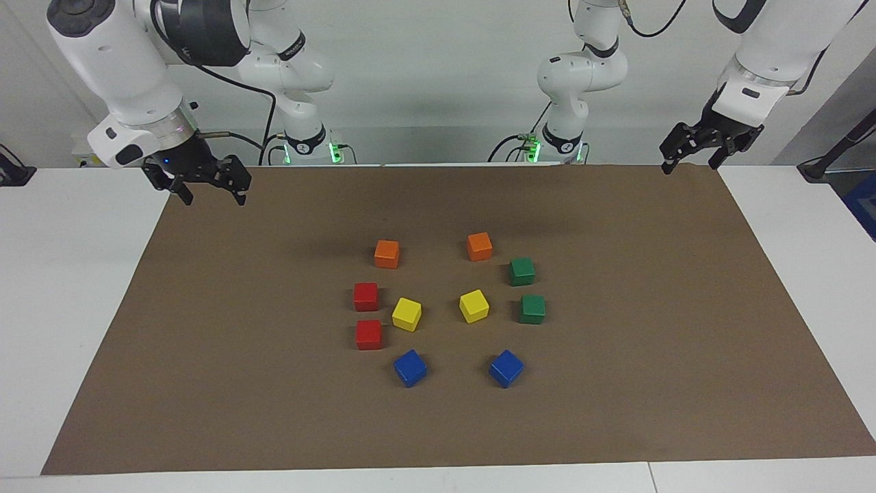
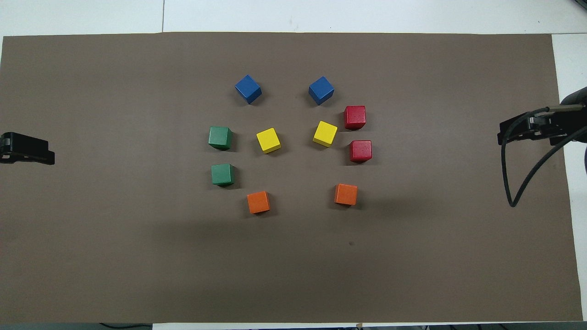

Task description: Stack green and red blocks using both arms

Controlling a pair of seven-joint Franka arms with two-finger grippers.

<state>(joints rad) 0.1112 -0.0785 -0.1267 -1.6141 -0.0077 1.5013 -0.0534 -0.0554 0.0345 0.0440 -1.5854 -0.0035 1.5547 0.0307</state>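
Waiting at the mat's left and right edges, the left tool (image 1: pixel 690 156) and right tool (image 1: pixel 205 185) both hang released and empty, so no stacking has begun. The two green blocks (image 1: pixel 527 289) sit toward the left arm's end of the counter (image 1: pixel 68 274), the two red blocks (image 1: pixel 367 315) toward the right arm's. Each arm likely needs to descend over its nearest block and grasp it.

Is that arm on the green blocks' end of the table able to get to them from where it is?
Probably yes. The left gripper hangs open over the mat's edge, and the two green blocks sit on its end of the cluster, nothing standing between. Whether its reach suffices is unclear.
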